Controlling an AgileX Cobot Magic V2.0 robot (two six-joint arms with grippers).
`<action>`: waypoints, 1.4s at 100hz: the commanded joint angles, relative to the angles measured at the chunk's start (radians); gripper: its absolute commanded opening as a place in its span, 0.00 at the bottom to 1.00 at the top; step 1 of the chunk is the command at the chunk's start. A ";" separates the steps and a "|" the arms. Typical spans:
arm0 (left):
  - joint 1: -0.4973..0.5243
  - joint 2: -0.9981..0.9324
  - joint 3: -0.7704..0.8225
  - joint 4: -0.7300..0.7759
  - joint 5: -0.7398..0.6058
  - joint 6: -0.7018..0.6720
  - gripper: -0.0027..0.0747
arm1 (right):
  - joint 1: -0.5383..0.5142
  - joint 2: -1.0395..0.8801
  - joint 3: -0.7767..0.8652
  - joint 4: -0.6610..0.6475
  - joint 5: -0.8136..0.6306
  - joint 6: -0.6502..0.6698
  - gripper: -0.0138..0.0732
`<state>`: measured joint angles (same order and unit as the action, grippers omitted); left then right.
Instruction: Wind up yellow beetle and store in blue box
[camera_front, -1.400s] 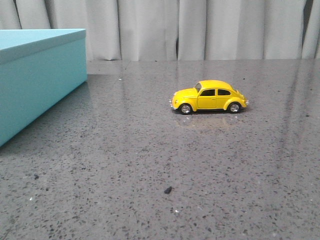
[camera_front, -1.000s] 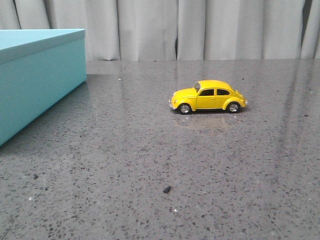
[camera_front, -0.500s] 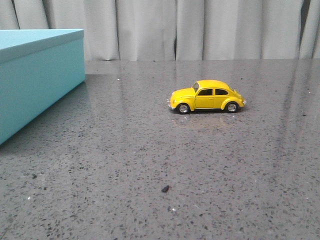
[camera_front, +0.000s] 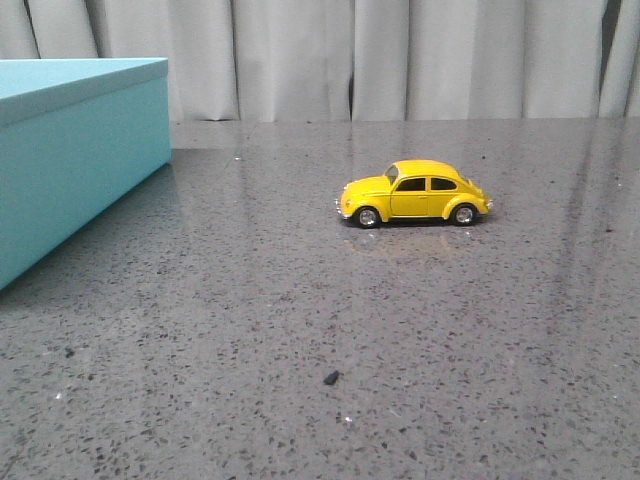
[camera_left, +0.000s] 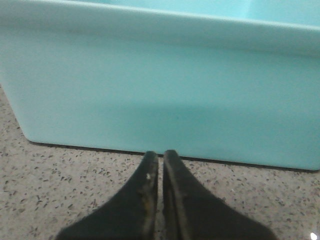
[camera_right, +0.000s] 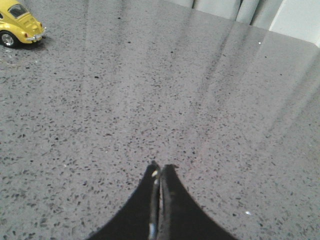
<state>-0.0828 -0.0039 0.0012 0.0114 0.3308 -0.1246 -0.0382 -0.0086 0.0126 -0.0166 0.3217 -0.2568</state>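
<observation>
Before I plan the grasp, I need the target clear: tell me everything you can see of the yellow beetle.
The yellow beetle is a small glossy toy car with dark windows, silver hubcaps and chrome bumpers. It stands upright on all wheels on the speckled grey table, side-on to the front camera, nose pointing left. Nothing touches it but the table; the blue box sits well apart.

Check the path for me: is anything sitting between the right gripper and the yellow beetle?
Nothing: the right wrist view shows only bare speckled tabletop between the right gripper, shut and empty, and the yellow beetle.
</observation>
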 joint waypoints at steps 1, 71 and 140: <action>0.003 -0.032 0.032 -0.011 -0.041 -0.008 0.01 | -0.006 -0.022 0.016 -0.014 -0.033 0.000 0.11; 0.003 -0.032 0.032 -0.011 -0.041 -0.008 0.01 | -0.006 -0.022 0.016 -0.056 -0.242 0.000 0.11; 0.003 -0.032 0.032 -0.059 -0.223 -0.008 0.01 | -0.006 -0.022 0.016 0.145 -0.408 0.002 0.11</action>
<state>-0.0828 -0.0039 0.0012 -0.0288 0.2108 -0.1246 -0.0382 -0.0086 0.0126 0.1200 -0.0235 -0.2568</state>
